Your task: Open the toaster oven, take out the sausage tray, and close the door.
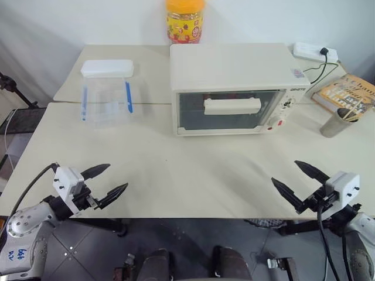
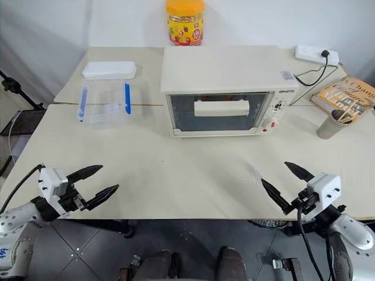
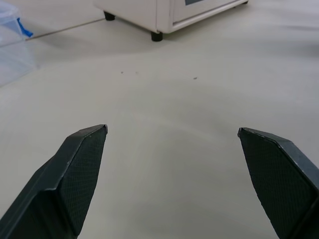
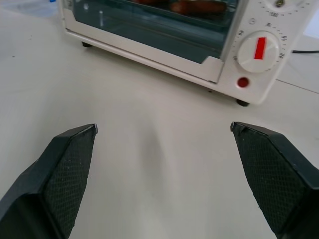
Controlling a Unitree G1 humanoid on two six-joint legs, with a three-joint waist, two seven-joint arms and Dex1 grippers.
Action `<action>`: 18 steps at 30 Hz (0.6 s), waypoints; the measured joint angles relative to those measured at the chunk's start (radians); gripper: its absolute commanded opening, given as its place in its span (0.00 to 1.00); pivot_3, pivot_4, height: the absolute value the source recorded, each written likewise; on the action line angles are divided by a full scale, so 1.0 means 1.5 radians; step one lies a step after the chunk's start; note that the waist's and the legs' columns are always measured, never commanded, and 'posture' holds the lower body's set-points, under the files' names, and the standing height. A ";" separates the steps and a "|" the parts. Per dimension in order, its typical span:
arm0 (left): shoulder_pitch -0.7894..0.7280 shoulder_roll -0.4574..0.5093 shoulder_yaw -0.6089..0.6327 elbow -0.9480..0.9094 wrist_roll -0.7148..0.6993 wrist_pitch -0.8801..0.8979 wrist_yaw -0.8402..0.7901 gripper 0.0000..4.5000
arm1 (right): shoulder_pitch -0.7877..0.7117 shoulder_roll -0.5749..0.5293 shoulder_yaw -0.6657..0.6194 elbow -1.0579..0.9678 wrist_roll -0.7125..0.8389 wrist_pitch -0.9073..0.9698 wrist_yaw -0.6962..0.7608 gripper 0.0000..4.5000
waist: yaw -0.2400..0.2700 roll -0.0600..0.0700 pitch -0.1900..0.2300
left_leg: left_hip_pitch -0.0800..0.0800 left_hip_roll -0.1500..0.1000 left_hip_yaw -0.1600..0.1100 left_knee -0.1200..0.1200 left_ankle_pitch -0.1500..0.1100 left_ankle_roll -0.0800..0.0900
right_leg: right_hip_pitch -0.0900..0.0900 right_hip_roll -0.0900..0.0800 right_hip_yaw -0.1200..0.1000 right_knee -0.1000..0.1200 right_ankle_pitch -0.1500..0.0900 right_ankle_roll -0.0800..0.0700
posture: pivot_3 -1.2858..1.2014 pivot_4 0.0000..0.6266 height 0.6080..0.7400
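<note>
The cream-white toaster oven [image 1: 234, 67] stands at the back middle of the table [image 1: 187, 175]. Its glass door [image 1: 225, 117] is closed, with the bar handle [image 1: 232, 106] across it. In the right wrist view, reddish sausages [image 4: 197, 6] show behind the glass; the sausage tray under them is hidden. My left gripper [image 1: 117, 177] hovers open over the table's front left edge, far from the oven. My right gripper [image 1: 284, 171] hovers open at the front right, pointing toward the oven's knob side [image 4: 259, 50]. Both hold nothing.
A clear plastic box with blue clips [image 1: 106, 93] stands left of the oven. Behind the oven is an orange-lidded jar [image 1: 184, 20]. A power strip [image 1: 314, 52], a book [image 1: 345, 91] and a metal cup [image 1: 337, 123] sit at the right.
</note>
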State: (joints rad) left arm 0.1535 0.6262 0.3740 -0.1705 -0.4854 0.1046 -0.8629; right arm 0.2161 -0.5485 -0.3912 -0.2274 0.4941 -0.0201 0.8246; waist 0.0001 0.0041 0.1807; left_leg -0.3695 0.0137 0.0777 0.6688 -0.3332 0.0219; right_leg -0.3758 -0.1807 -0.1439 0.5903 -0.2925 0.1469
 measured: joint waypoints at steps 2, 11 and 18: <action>0.000 -0.001 0.000 -0.011 -0.003 0.005 0.006 0.99 | -0.013 0.000 0.002 0.004 0.005 0.005 0.003 1.00 | 0.000 0.000 0.000 | 0.000 0.000 0.000 0.000 0.000 0.000 | 0.000 0.000 0.000 0.000 0.000 0.000 | 0.52 0.24 1.00; -0.093 0.019 0.015 -0.057 -0.204 0.175 -0.024 0.99 | -0.236 -0.007 0.055 0.024 0.119 0.182 -0.007 1.00 | -0.001 0.000 0.000 | 0.000 0.001 0.000 0.001 0.000 0.000 | -0.001 0.000 0.001 0.001 0.000 0.000 | 0.52 0.24 1.00; -0.174 0.011 -0.002 -0.064 -0.210 0.193 -0.013 0.99 | -0.377 -0.008 0.088 0.116 0.127 0.239 0.004 1.00 | 0.000 0.000 0.000 | -0.001 -0.002 0.001 0.001 0.000 0.000 | -0.001 0.001 0.001 0.000 0.000 0.000 | 0.52 0.24 1.00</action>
State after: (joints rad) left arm -0.1073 0.6434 0.3709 -0.2658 -0.8010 0.3941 -0.8822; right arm -0.3491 -0.5600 -0.2585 -0.0530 0.6844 0.3383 0.8305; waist 0.0008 0.0043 0.1809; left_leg -0.3707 0.0104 0.0787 0.6697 -0.3335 0.0221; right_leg -0.3770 -0.1795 -0.1428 0.5906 -0.2924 0.1469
